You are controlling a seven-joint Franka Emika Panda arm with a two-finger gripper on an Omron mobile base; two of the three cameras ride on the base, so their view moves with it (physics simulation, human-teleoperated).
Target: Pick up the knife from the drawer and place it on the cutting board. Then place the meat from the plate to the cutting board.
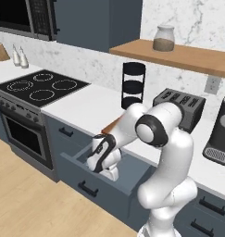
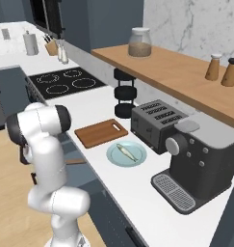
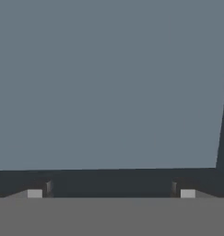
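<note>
The drawer (image 1: 93,185) stands pulled out below the counter, and my gripper (image 1: 110,175) reaches down into it. In the hand view the gripper (image 3: 111,191) is open, its fingertips (image 3: 39,191) wide apart over the bare blue-grey drawer floor (image 3: 109,92) with nothing between them. A brown sliver, seemingly the knife's handle (image 2: 76,161), pokes out beside my arm; its blade is hidden. The reddish-brown cutting board (image 2: 100,132) lies on the counter above the drawer. Beside it the light blue-green plate (image 2: 119,157) carries the pale meat (image 2: 126,152).
A toaster (image 2: 154,120) and a coffee machine (image 2: 195,159) stand right of the plate. A black tiered rack (image 1: 133,85) sits behind the board. The stove (image 1: 40,88) lies to the left, and a wooden shelf (image 1: 178,54) with a jar hangs above.
</note>
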